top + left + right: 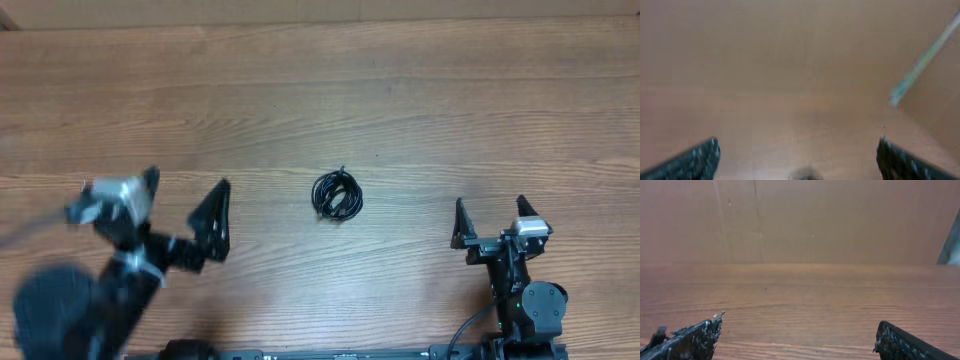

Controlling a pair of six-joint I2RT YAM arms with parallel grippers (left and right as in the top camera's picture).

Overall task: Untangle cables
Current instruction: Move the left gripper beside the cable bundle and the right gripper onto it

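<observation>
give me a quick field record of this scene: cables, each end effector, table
cables: one small knotted black bundle, lying mid-table, untouched
left end effector: open, empty, left of the bundle, blurred in the overhead view
right end effector: open, empty, right of the bundle
table: wood grain
task state: untangling not yet begun

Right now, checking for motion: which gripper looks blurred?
The left gripper, smeared overhead and in its own wrist view; the right gripper is sharp.

Robot lab bench: wood-grain table (300, 90), plain brown backdrop panel (840, 220) behind.
</observation>
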